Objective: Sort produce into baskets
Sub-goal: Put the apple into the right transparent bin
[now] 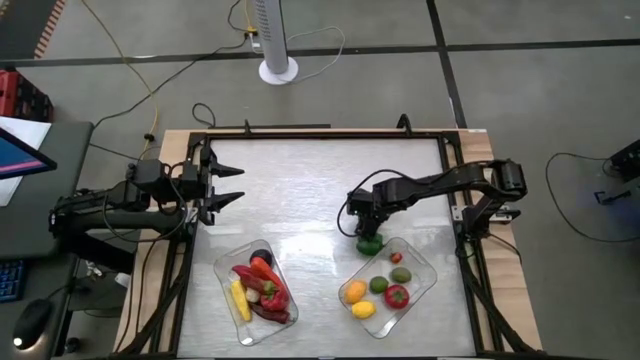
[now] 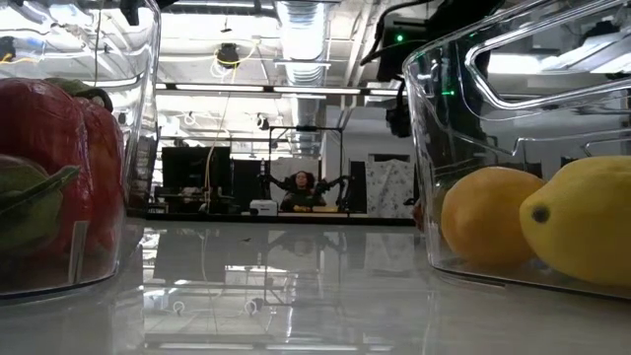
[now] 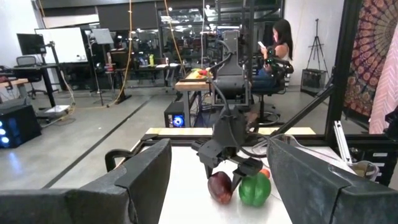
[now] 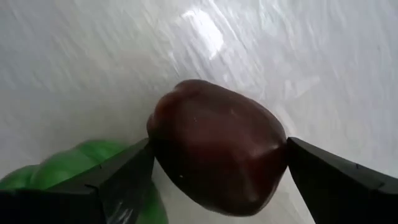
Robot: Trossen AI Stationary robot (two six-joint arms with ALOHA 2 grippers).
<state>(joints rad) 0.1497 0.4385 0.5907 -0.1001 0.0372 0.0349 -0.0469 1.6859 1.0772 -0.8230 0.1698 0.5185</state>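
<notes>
Sorting nearly complete: both baskets (image 1: 428, 262) hold produce. On the worktop (image 1: 300, 190) remain a green pepper (image 1: 369, 244) and a dark purple piece (image 4: 217, 152), which the right claw (image 4: 217, 168) straddles, jaws wide; left claw (image 1: 222, 185) waits open

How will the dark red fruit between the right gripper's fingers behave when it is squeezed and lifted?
The dark red fruit looks smooth and glossy, so it may slip. Its rounded shape probably rolls if released. It likely stays stiff, since the right gripper has not dented it.
</notes>
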